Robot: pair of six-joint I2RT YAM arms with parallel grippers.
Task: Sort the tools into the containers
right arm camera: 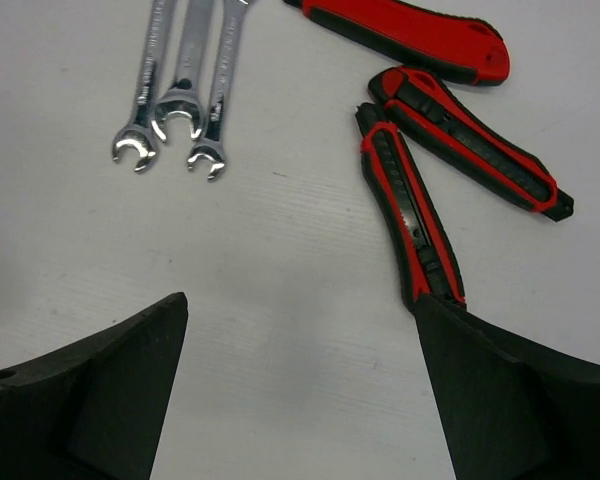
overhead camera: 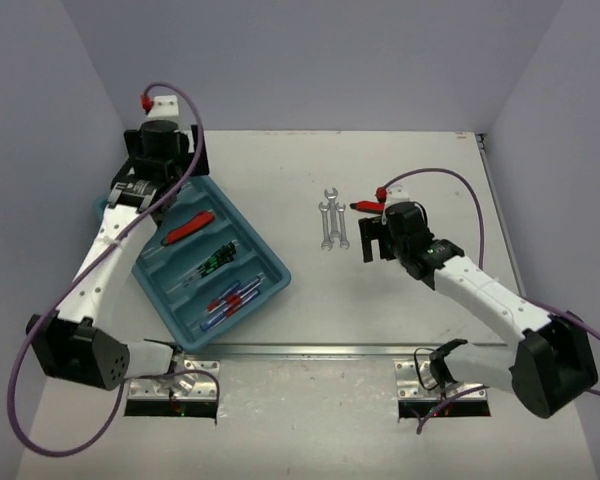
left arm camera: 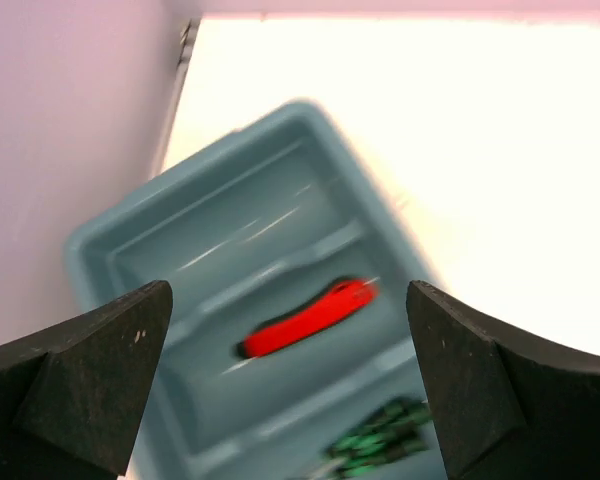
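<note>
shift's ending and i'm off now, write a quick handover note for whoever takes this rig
Left gripper: open, empty, above the far end of the teal-blue plastic tray.
Right gripper: open, empty, over the white table beside the loose tools.
Done: one red-handled tool, the green-marked black screwdrivers and the blue-and-red screwdrivers lie in separate tray compartments.
Left: three small silver wrenches and three red-and-black-handled tools on the table.

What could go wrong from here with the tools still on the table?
The open right gripper hangs near three red-handled tools lying close together; closing may catch two or knock one aside.
The wrenches lie flat, packed side by side, so a grasp could slip or lift several.
The tray sits far left below the left gripper; the arms may clash there.
</note>
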